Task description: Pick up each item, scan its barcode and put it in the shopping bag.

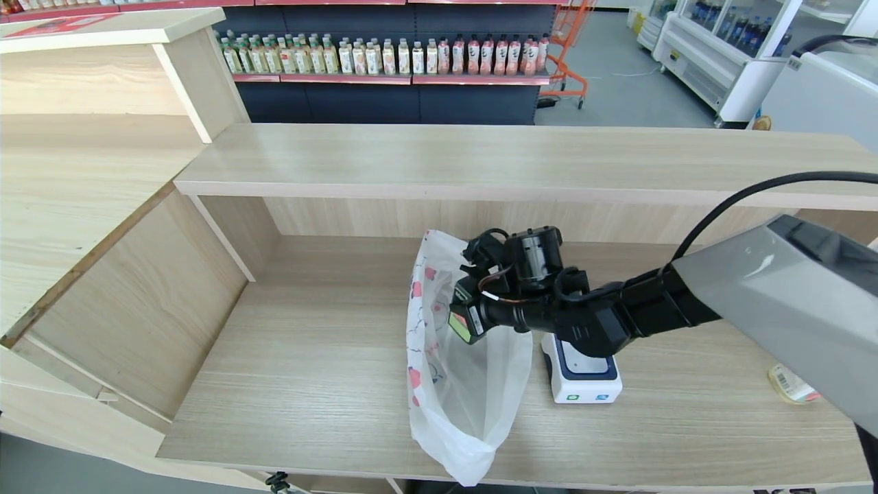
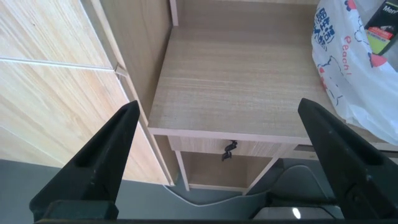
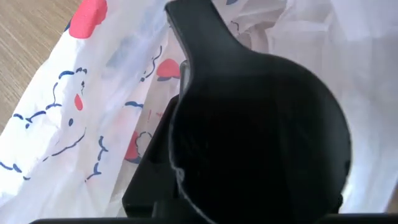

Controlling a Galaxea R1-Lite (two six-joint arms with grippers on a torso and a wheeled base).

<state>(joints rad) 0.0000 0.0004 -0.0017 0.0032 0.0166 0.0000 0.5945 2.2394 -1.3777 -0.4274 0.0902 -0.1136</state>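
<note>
- Item (image 1: pixel 465 328), a small black pack with green and red faces, is pinched in the right claw (image 1: pixel 473 312), low inside the open shopping bag (image 1: pixel 466 405).
- Left claw (image 2: pixel 217 155) gapes wide with nothing in it, well apart from the bag, off its left side near the table's (image 1: pixel 309 370) front edge.
- A white and blue scanner (image 1: pixel 583 377) stands just beside the bag's right side, under the right arm.
- Beyond the scanner from the bag lies a labelled container (image 1: pixel 789 384), partly hidden by the arm.
- The bag is thin white plastic with red and blue print, its lower end drooping over the table's front edge.
</note>
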